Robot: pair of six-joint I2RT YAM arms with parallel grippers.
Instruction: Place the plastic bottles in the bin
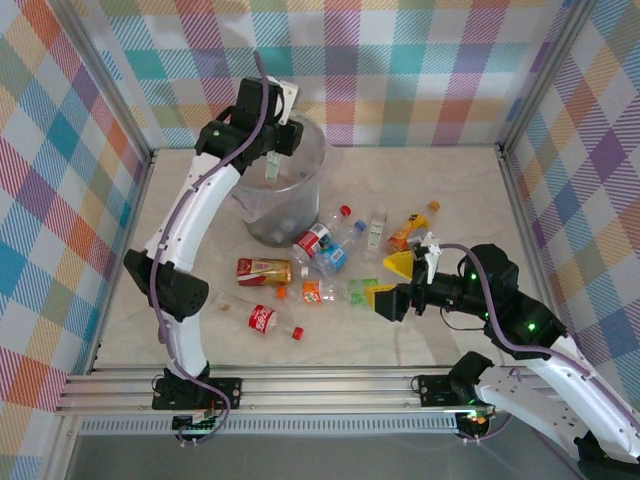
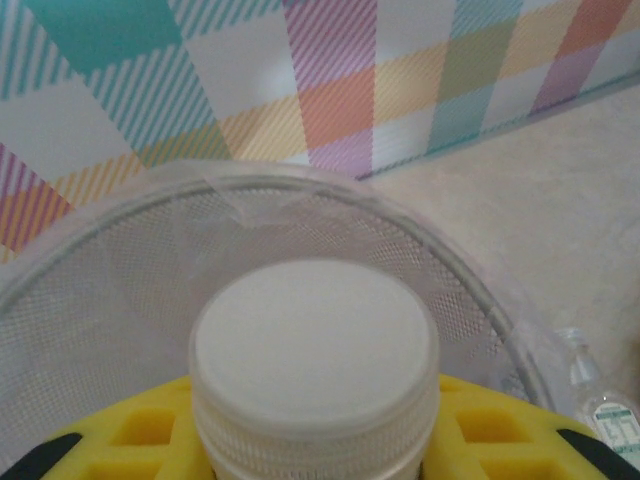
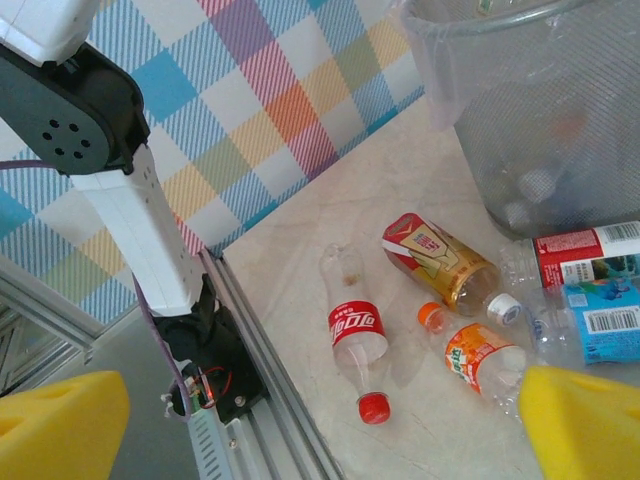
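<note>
My left gripper (image 1: 272,148) hangs over the bin (image 1: 318,160) and is shut on a white-capped plastic bottle (image 2: 314,350) that stands upright between its yellow fingers (image 2: 140,430). Under it lies the bin's mesh-like rim (image 2: 300,185). Several plastic bottles lie on the table: a red-label cola bottle (image 1: 265,319), a yellow-red one (image 1: 264,270), an orange one (image 1: 312,291), a green one (image 1: 360,291) and a blue one (image 1: 337,256). My right gripper (image 1: 392,281) stands open low over the table, right of them. The cola bottle (image 3: 357,335) lies ahead of its fingers (image 3: 585,420).
More bottles lie right of the bin: a red-label one (image 1: 313,241), a clear one (image 1: 376,228) and an orange one (image 1: 410,232). The left arm (image 3: 110,200) stands at the rail. An aluminium frame (image 1: 300,385) edges the table, and checked walls close in three sides.
</note>
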